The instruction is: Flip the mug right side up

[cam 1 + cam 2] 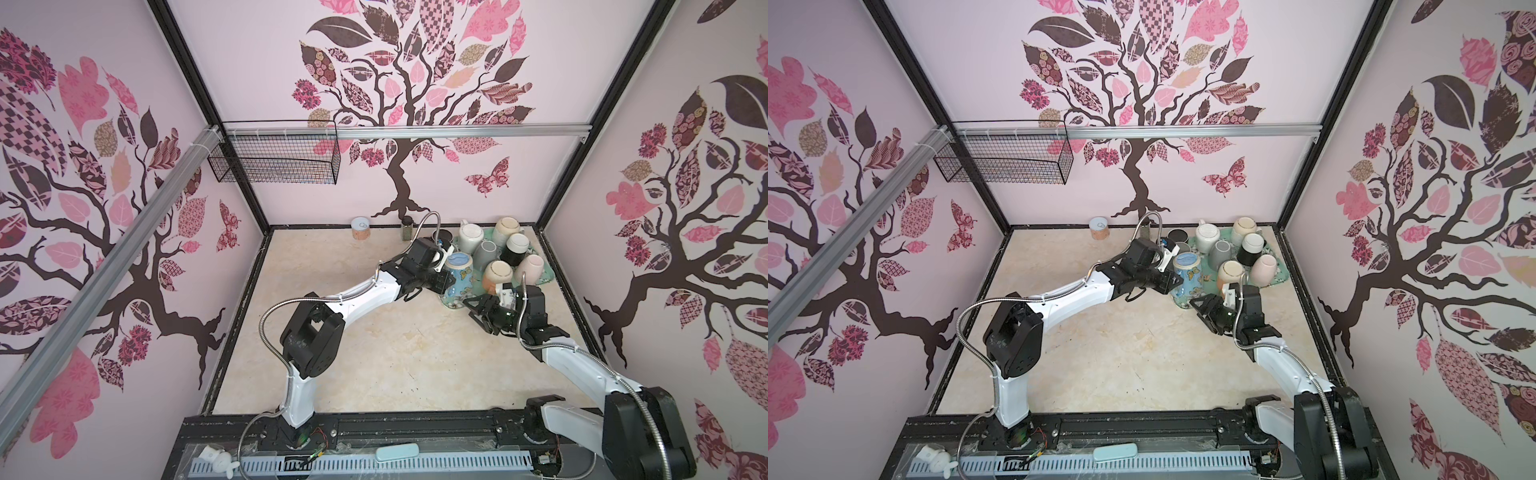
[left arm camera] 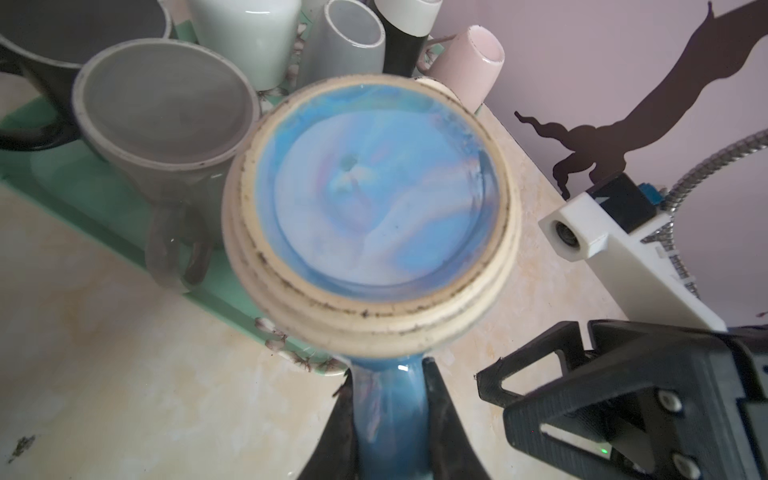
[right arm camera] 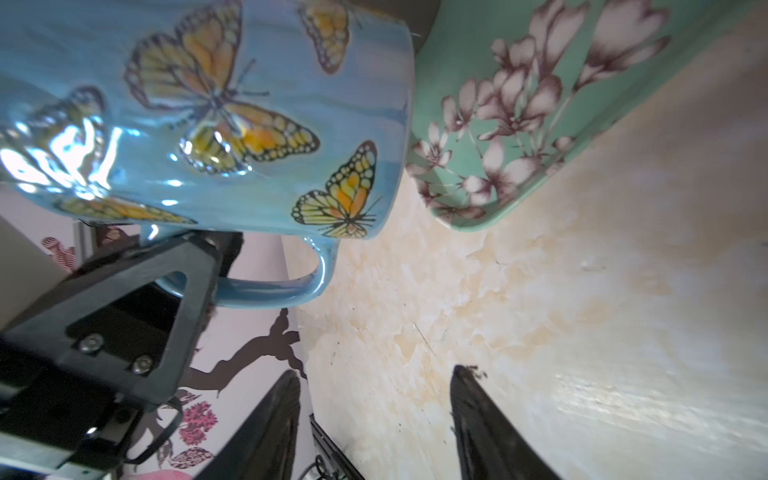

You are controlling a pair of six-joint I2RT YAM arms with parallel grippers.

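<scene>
Two grippers, one upside-down mug

Left gripper (image 2: 388, 395) is clamped on the handle (image 3: 270, 293) of the blue butterfly mug (image 1: 457, 280). In the left wrist view its two dark fingers (image 2: 442, 405) press against either side of the blue loop. Right gripper (image 3: 376, 374) has its jaws apart with nothing between them, and only bare table shows in the gap. In both top views it sits near the lower part of the mug, on the near side, and the right wrist view shows it apart from the mug.

The mug is inverted: its pale foot ring and blue base (image 2: 374, 187) face upward and its mouth points down toward the green tray. Whether the rim rests on the tray or hangs just above it cannot be told. The mug is over the near left corner of the green flowered tray (image 3: 457, 54). Other mugs crowd the tray, among them a beige mug (image 1: 496, 274), a pink mug (image 1: 530, 268) and a grey cup (image 2: 166, 124) whose base faces the left wrist camera
</scene>
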